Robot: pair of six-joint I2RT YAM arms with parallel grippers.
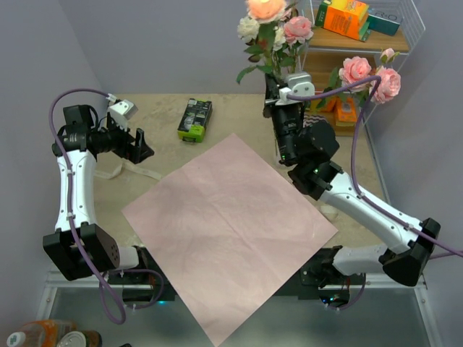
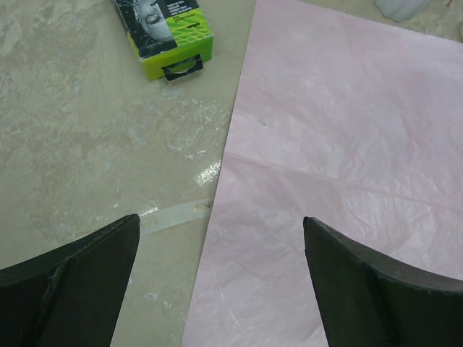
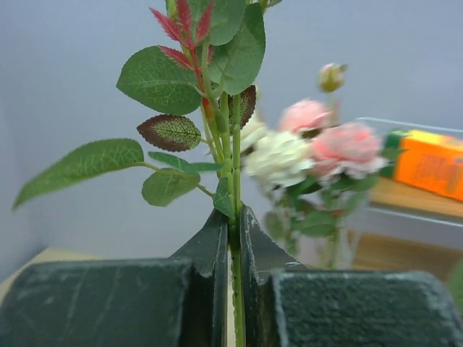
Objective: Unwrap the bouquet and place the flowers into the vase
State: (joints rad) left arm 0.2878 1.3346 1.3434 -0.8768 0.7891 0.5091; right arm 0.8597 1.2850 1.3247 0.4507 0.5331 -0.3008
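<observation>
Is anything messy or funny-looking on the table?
A little. The pink paper lies unfolded and crooked, one corner poking past the near edge of the table. A loose ribbon lies beside it. Nothing looks spilled or broken.

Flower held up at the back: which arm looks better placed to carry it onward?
Right: the right gripper is shut on one flower's stem, holding it upright. The left gripper hangs open over the table beside the pink paper, holding nothing.
</observation>
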